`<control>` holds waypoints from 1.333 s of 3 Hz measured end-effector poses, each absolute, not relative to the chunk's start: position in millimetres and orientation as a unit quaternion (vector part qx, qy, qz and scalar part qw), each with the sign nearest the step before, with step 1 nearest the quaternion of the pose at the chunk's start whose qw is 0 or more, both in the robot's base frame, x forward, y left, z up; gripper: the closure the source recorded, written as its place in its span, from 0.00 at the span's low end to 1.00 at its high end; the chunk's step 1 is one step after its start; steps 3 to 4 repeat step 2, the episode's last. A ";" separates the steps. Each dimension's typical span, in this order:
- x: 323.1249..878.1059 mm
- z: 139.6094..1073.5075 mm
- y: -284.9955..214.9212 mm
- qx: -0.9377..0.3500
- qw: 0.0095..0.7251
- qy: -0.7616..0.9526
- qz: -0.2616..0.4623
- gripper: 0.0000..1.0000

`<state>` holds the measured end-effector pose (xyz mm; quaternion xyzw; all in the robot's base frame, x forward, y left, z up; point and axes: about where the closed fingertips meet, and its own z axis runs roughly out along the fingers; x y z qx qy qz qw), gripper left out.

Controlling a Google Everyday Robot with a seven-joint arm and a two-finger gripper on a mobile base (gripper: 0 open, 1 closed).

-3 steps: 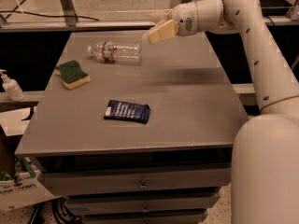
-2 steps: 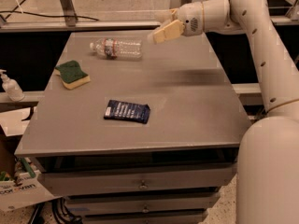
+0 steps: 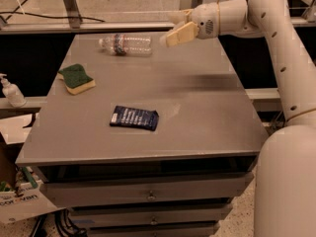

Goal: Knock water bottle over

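— Where is the bottle lying?

— The slim clear ribbed plastic water bottle (image 3: 126, 44) lies on its side near the far edge of the grey counter (image 3: 197, 122), left of centre. Its long axis runs left to right, with the white cap at the left end.

— And the hand?

— My hand (image 3: 174, 32) hangs just right of the bottle's base, raised off the counter and apart from it. It's open. I'd judge the knock-over done.
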<state>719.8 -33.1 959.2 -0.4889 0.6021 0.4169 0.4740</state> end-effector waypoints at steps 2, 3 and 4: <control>722.3 956.7 -36.3 -0.487 0.477 0.604 0.413 0.00; 722.3 956.7 -36.3 -0.487 0.477 0.604 0.413 0.00; 722.3 956.7 -36.3 -0.487 0.477 0.604 0.413 0.00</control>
